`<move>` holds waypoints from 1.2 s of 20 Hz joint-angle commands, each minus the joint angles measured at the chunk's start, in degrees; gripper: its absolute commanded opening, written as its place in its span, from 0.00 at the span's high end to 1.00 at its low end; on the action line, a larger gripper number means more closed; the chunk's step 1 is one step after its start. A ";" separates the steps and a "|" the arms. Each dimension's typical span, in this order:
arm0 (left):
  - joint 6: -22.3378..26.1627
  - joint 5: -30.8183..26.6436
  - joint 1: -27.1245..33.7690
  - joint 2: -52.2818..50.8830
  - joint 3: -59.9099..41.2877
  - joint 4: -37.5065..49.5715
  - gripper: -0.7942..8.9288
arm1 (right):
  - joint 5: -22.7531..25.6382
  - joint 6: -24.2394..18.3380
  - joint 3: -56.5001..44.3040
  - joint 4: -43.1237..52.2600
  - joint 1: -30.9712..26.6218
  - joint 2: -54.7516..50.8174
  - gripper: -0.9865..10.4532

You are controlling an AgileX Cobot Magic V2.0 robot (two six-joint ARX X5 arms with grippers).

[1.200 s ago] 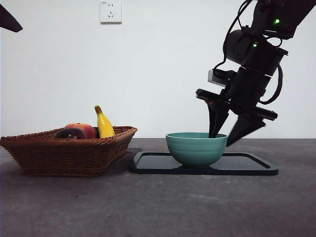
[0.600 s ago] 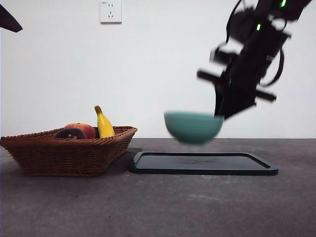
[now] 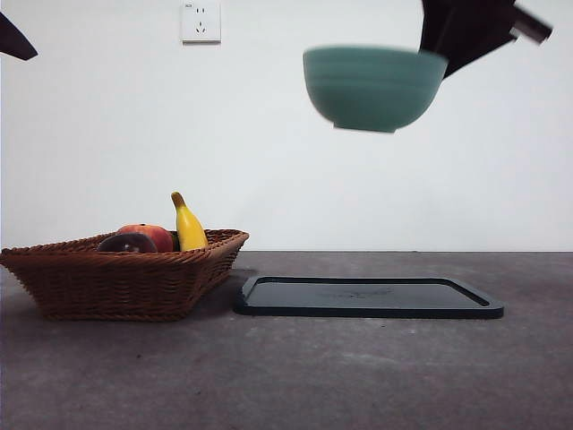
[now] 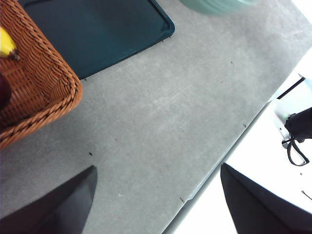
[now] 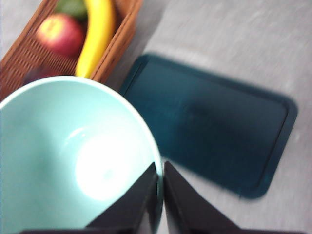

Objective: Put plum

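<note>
The right gripper (image 5: 160, 195) is clamped on the rim of a smooth, round, teal bowl (image 3: 373, 87), one jaw inside and one outside, and holds it high above the table, near the top of the front view. The bowl is empty, with a pale glossy inside (image 5: 73, 161).

Under it a flat, dark, rectangular tray (image 3: 369, 296) with rounded corners and a low raised lip lies bare on the table (image 3: 286, 376). Just beside the tray stands a shallow woven wicker basket (image 3: 125, 278) of brown cane, its sides flaring outward. In it lie the plum (image 3: 127, 243), dark maroon and glossy, a lighter red-orange round fruit (image 3: 154, 235) touching it, and a yellow banana (image 3: 188, 226) standing upright with its dark stem up. The right wrist view also shows something green (image 5: 72, 7) at the basket's far end.

The left gripper (image 4: 156, 195) hangs with jaws wide apart over bare table near the basket's corner, holding nothing.

The tabletop is a matte, speckled grey surface. Behind it is a plain white wall with a white power socket (image 3: 200, 21) high up.
</note>
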 commanded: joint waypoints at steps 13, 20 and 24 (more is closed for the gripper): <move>0.70 0.46 -0.22 0.35 1.03 0.24 0.50 | 2.97 3.10 -26.95 17.44 11.19 -5.84 0.90; 0.70 0.46 -0.22 0.35 1.03 0.22 0.50 | 2.99 5.14 -32.65 23.41 12.04 -2.34 0.90; 0.70 0.46 -0.22 0.35 1.03 0.22 0.50 | 3.26 5.11 -32.68 25.38 12.04 0.77 0.90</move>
